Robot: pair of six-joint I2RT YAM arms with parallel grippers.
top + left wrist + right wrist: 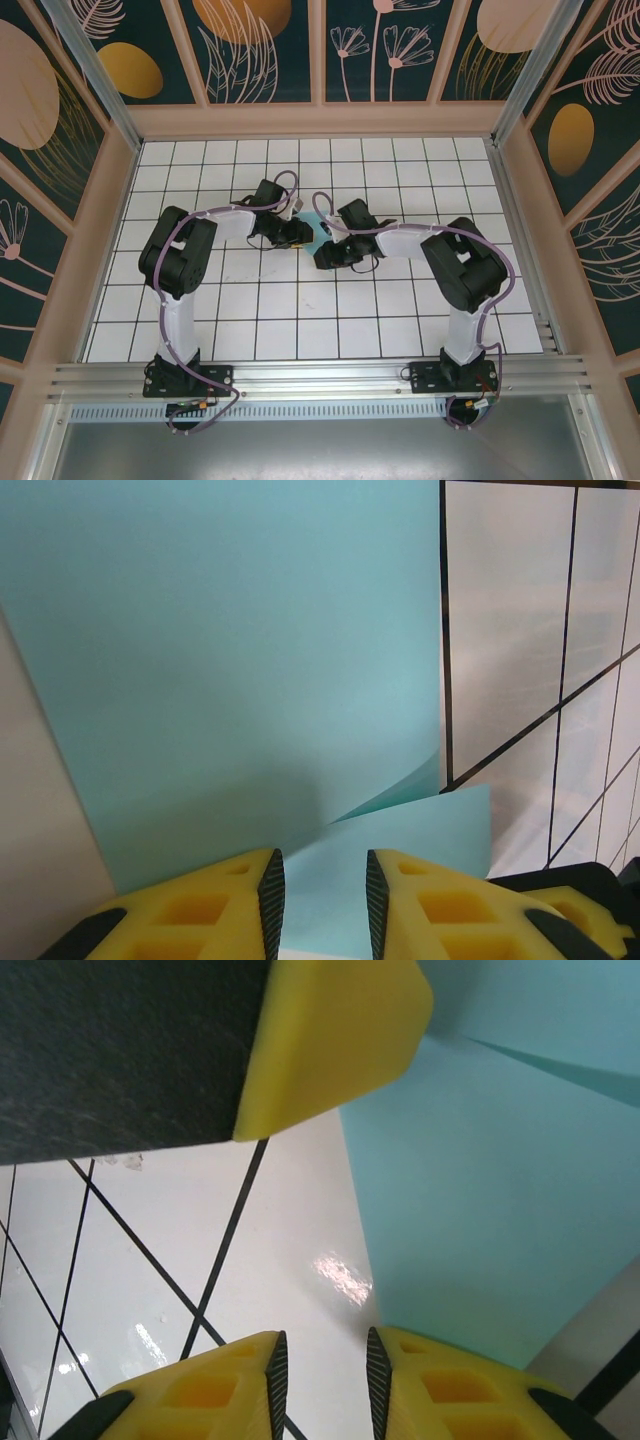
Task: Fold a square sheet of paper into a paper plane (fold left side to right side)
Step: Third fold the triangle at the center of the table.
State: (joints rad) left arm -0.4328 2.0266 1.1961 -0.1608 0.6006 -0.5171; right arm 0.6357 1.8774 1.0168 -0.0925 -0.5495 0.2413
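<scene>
The square sheet of paper (314, 229), light turquoise, lies at the table's middle between both grippers. In the left wrist view one part of the sheet (220, 660) lies nearly flat, and a flat layer runs under my left gripper (325, 865), whose jaws stand apart over it. My right gripper (322, 1345) is open just above the white table, its right finger (440, 1380) on the edge of the sheet (480, 1180). A yellow finger of the left gripper (330, 1040) hangs close above. From above, the left gripper (300, 238) and right gripper (325, 258) nearly touch. The paper plane is not yet folded.
The white gridded table (300, 320) spreads around the arms, with free room in front and to both sides. Wooden walls (320, 120) close the back and sides. A metal rail (320, 375) runs along the near edge.
</scene>
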